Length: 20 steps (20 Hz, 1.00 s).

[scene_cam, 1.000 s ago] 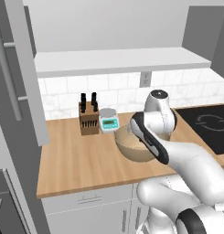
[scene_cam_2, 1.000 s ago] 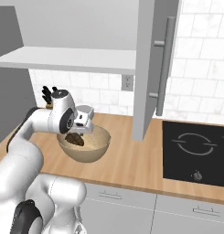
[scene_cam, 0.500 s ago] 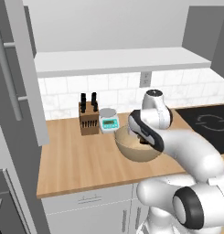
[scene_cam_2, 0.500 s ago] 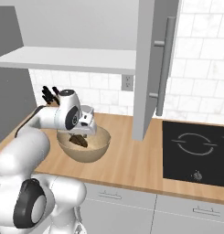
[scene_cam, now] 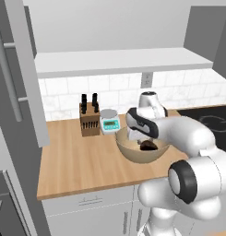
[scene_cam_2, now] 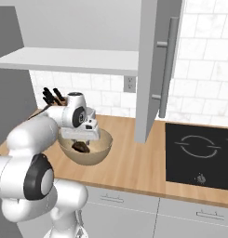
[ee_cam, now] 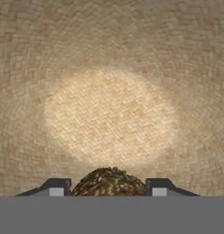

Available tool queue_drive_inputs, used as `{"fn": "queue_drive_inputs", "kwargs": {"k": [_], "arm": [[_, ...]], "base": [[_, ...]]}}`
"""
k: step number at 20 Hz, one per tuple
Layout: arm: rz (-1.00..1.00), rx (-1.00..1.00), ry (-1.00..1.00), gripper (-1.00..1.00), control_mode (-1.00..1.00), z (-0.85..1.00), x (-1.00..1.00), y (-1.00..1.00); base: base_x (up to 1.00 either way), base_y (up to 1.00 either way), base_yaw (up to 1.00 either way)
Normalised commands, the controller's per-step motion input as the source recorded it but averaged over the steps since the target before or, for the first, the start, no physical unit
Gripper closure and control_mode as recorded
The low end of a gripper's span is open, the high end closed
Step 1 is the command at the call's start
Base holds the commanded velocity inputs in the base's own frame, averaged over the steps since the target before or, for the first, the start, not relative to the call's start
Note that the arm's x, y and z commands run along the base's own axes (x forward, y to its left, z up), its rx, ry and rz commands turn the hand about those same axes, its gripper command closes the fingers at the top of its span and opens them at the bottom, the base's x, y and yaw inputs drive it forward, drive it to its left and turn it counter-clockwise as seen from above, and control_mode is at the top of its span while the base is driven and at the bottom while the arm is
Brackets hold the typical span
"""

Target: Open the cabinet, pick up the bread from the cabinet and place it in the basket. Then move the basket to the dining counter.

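Note:
The tan woven basket [scene_cam: 133, 156] [scene_cam_2: 99, 151] stands on the wood counter backed by white tiles, below the open cabinet [scene_cam: 119, 62]. My gripper [scene_cam: 144, 140] [scene_cam_2: 83, 139] reaches down into it, shut on the bread [scene_cam: 148, 145] [scene_cam_2: 80, 147], a dark brown lump held low inside the bowl. In the hand view the bread [ee_cam: 109, 183] sits between my gripper's two tips [ee_cam: 109, 188], with the basket's woven floor [ee_cam: 109, 114] close beneath. The cabinet doors [scene_cam: 22, 69] [scene_cam_2: 152, 69] hang swung open. The dining counter is out of view.
A knife block [scene_cam: 89, 120] and a small kitchen scale [scene_cam: 110, 122] stand just behind and left of the basket. A black cooktop [scene_cam_2: 199, 153] lies to the right. The open door [scene_cam_2: 152, 93] juts out over the counter right of the basket.
The hand has sunk a little deeper into the basket with the bread, and the arm's elbow has risen.

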Motion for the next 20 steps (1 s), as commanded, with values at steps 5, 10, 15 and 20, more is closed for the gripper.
{"fn": "queue_drive_inputs", "kwargs": {"k": [5,10,15,20], "arm": [[0.0,0.0,0.14,1.0,-1.0,-0.24,0.01,0.0],[0.0,0.0,0.08,-1.0,-1.0,-0.17,0.0,0.0],[0.0,0.0,0.0,-1.0,-1.0,-0.01,0.0,0.0],[0.0,0.0,0.0,-1.0,-1.0,0.0,0.0,0.0]], "base": [[0.0,0.0,0.0],[0.0,0.0,0.0],[0.0,0.0,0.0],[0.0,0.0,0.0]]}}
